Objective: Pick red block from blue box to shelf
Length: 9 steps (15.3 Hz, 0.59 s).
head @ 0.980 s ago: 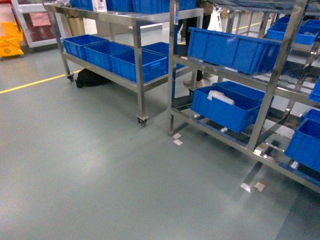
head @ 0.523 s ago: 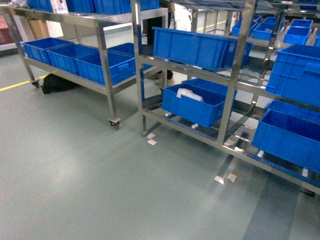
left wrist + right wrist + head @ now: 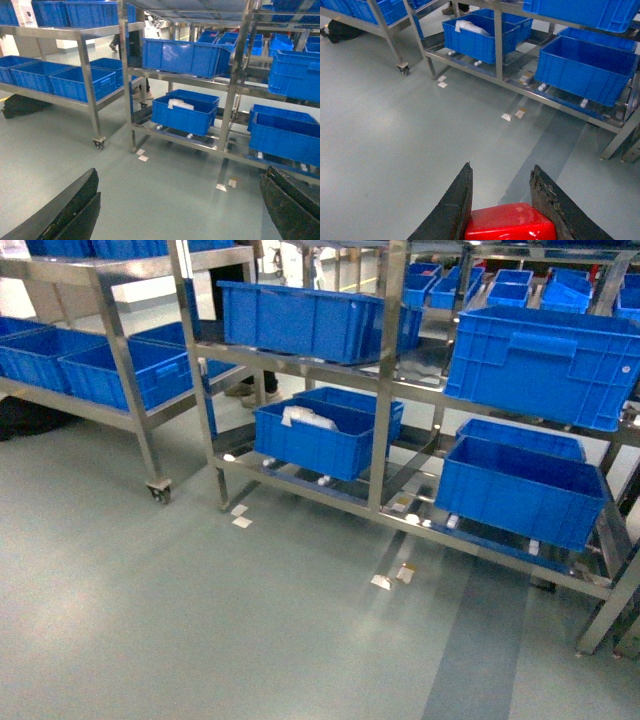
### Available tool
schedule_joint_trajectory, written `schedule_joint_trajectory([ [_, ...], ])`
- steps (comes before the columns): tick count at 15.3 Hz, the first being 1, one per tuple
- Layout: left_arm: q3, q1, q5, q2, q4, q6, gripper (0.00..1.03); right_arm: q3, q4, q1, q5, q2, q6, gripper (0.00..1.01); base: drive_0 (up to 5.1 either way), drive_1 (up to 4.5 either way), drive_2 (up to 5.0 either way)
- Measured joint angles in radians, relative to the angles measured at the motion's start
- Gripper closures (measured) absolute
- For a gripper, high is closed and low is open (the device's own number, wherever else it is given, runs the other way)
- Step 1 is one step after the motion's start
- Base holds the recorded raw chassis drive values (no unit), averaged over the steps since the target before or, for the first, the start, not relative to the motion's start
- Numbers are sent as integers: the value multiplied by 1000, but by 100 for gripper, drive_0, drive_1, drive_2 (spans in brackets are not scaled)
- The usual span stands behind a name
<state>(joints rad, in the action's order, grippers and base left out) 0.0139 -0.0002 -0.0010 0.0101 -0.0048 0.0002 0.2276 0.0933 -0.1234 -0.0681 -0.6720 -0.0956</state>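
**Red block held in right gripper, facing the steel shelf**

The right gripper (image 3: pixel 502 200) is clamped on the small bright red plastic block (image 3: pixel 510 222); both dark fingers press its sides, and it hangs above the grey-green floor (image 3: pixel 200 620), well short of the shelf. The left gripper (image 3: pixel 175 210) stands wide apart with nothing between its fingers.

The shiny stainless-steel multi-tier shelf (image 3: pixel 385 390) fills the upper half of the head view. Its tiers carry dark blue ribbed plastic crates: a long crate (image 3: pixel 310 320) on the middle rail, a lower crate (image 3: pixel 320 440) holding a white crumpled item (image 3: pixel 308 418), and to the right of the central upright two stacked crates (image 3: pixel 530 360) (image 3: pixel 520 485). The central upright stands between the two lower crates.

Left of the shelf, a wheeled steel trolley rack (image 3: pixel 130 390) holds further dark blue crates (image 3: pixel 120 370). On the floor just before the shelf lie small white and tan paper tags (image 3: pixel 390 578) (image 3: pixel 240 517). The light turquoise box does not appear in any view.
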Motion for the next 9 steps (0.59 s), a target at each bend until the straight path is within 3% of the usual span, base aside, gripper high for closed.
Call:
schedule_joint_trajectory([
  [9, 0, -1, 0, 0, 0, 0, 5, -1, -3, 0, 1, 0, 0, 73, -107, -107, -107],
])
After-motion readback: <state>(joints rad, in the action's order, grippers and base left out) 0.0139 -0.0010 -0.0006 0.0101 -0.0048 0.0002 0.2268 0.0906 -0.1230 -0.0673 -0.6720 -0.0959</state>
